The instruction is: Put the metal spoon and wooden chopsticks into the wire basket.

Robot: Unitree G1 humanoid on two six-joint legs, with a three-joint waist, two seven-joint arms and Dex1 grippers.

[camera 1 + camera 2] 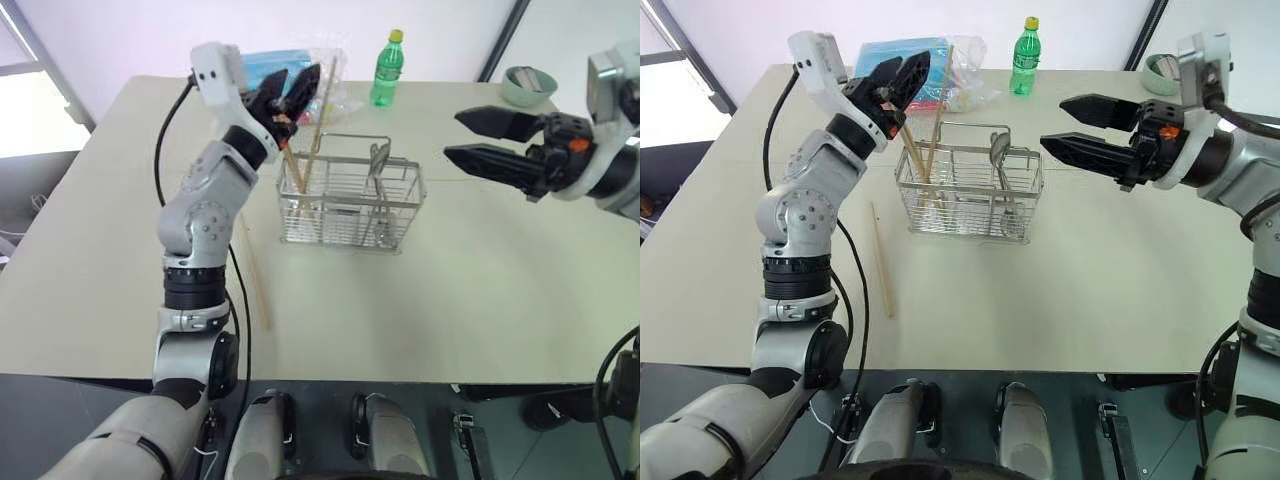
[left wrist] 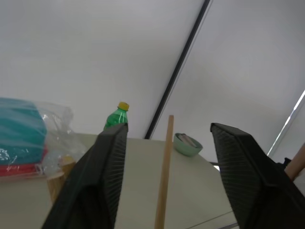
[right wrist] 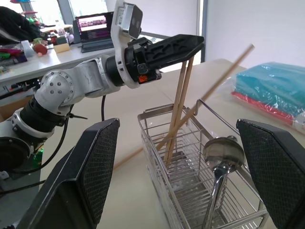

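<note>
With both grippers' fingers spread, one of the wooden chopsticks (image 1: 880,262) lies ungrasped on the surface (image 1: 1060,300); it could be forgotten outside the wire basket (image 1: 970,195).

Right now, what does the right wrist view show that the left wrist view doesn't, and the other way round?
Right wrist view alone: the silver wire-grid basket, the shiny metal spoon standing in it, and an open laptop on a far desk. Left wrist view alone: the green plastic bottle with a yellow cap and the pale green bowl. Both: the open left pincer, the light-brown wooden chopsticks, the teal plastic-wrapped package and the beige table.
</note>
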